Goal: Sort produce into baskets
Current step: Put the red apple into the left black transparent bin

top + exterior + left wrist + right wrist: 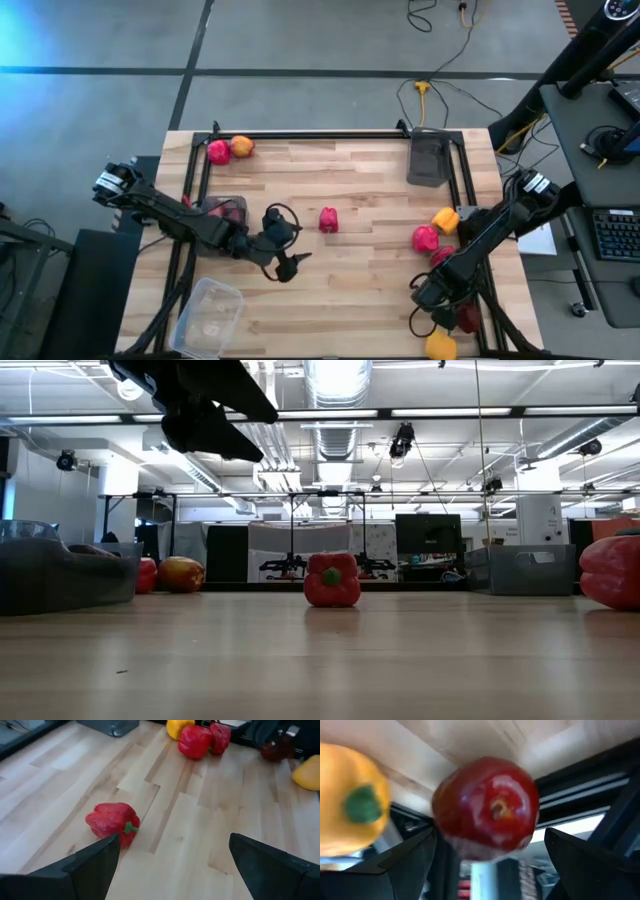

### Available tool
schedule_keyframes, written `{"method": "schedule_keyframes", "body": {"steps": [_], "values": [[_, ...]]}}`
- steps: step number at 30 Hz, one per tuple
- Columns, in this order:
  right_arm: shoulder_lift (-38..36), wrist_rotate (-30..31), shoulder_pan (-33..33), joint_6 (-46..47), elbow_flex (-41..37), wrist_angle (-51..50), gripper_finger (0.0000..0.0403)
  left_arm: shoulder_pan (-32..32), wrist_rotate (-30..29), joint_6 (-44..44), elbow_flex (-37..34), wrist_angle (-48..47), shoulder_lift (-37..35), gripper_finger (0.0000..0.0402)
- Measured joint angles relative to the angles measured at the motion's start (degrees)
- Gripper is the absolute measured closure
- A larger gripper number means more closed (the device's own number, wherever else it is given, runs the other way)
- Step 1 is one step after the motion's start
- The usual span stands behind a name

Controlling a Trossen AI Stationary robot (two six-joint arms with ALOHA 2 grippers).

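Observation:
My left gripper [283, 240] is open and empty, raised above the table's middle [205, 410]. A red pepper [328, 220] lies on the wood just ahead of it, toward the table's right [112, 822]. My right gripper [443, 312] is open near the table's near right corner. A dark maroon round fruit [487, 807] lies just ahead of its fingers, and I see no touch. A yellow pepper [350, 817] lies beside it. Both lie by the black frame rail [490, 320].
A red pepper [425, 238], a second red one [442, 256] and a yellow-orange one [446, 220] lie at the right. A pink-red and an orange fruit [230, 150] lie far left. A dark tray [428, 158] stands far right, another [226, 208] under my left arm, a clear tub [208, 315] near left.

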Motion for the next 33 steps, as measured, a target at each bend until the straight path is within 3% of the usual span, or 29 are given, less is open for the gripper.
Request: {"method": "schedule_keyframes", "body": {"steps": [8,16,19,22,28,33], "values": [[5.2,1.7,-1.2,-4.0,0.4,0.4,0.0039,-0.3,-3.2,-0.2,0.0,-0.4,0.0,0.0045],[2.3,15.8,-9.2,-4.6,4.9,-0.5,0.0039,-0.3,-4.2,0.0,0.1,-1.2,0.0,0.0045],[0.1,17.2,-11.2,-5.1,5.7,-0.7,0.0039,-0.3,-4.2,-0.2,0.1,-1.6,-0.2,0.0045],[-2.0,17.3,-11.4,-3.9,5.7,-0.9,0.0039,-0.3,-4.2,-0.3,0.1,-1.7,-0.2,0.0045],[-4.4,23.7,-9.5,1.5,5.2,-0.7,0.0039,-0.3,-4.2,-1.5,0.1,-1.9,-0.3,0.0045],[-3.2,24.1,-8.5,-1.4,3.5,3.0,0.0039,-0.4,-4.2,-1.5,0.1,-1.9,-0.3,0.0045]]}}
